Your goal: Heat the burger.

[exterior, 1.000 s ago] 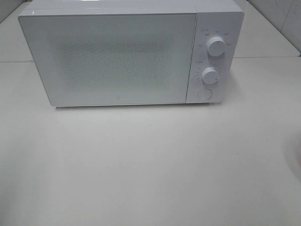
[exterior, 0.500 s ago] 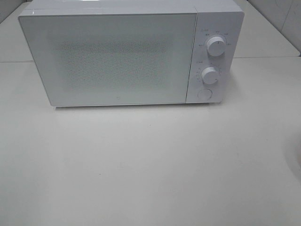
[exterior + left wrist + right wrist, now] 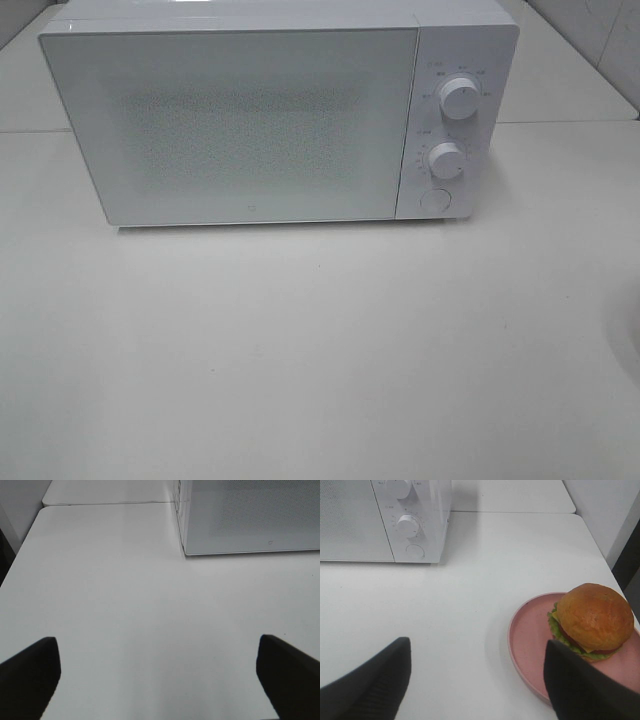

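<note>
The boxy white microwave [image 3: 270, 110] is showing a glossy, finely speckled door and smooth plastic knobs. The white tabletop [image 3: 320, 350] is looking smooth and faintly shiny. The round pink plate [image 3: 530, 645] is appearing matt, the domed brown-bunned burger [image 3: 592, 617] slightly glossy.

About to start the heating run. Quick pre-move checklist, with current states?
1. Microwave door: shut, must be opened before loading. Not ok.
2. Burger position: sits on the pink plate, to the microwave's right, intact. Ok.
3. Left hand: open, holding nothing, over bare table. Ok.
4. Right hand: open, empty, near the plate, not touching it. Ok.
5. Table in front of the door: nothing standing where the door would swing. Ok.
6. Inside of the microwave: hidden behind the door. Cannot tell.
</note>
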`<action>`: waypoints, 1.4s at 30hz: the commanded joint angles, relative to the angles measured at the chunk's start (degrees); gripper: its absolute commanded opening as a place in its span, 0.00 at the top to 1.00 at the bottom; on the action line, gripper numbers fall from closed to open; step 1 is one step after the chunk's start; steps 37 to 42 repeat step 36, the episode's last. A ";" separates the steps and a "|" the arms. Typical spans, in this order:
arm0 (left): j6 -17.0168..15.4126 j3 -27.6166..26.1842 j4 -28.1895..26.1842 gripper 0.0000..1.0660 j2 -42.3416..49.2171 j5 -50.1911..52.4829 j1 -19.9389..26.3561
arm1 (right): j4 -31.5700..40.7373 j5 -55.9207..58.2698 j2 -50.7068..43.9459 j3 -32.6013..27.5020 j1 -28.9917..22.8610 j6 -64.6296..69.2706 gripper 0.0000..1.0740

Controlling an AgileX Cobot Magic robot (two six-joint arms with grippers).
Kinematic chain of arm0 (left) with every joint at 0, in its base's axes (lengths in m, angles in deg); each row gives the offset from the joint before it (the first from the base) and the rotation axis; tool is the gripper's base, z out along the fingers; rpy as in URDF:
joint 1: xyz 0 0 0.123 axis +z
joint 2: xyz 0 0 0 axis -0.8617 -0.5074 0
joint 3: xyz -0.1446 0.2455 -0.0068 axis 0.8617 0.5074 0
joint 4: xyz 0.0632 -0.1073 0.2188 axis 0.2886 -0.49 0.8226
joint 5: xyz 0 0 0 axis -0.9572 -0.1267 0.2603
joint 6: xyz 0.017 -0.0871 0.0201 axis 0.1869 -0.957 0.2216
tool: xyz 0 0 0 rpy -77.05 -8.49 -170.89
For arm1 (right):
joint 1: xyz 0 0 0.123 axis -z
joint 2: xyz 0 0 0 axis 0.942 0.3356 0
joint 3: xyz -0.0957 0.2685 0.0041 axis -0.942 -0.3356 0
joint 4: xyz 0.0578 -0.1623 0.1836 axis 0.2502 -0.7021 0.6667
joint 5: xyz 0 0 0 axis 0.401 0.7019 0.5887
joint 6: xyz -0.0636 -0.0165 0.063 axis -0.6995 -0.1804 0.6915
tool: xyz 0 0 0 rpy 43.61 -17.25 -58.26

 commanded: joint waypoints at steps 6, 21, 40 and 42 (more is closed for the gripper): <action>-0.40 0.11 -1.60 0.05 1.38 0.86 -3.04 | 0.17 -0.40 -1.66 -0.11 0.29 0.00 0.32; -0.40 0.11 -1.60 0.05 1.32 0.86 -3.04 | 0.17 -0.40 -1.66 -0.11 0.29 0.00 0.32; -0.40 0.11 -1.60 0.05 1.32 0.86 -3.04 | 0.17 -0.40 -1.66 -0.11 0.29 0.00 0.32; -0.40 0.11 -1.60 0.05 1.32 0.86 -3.04 | 0.17 -0.40 -1.66 -0.11 0.29 0.00 0.32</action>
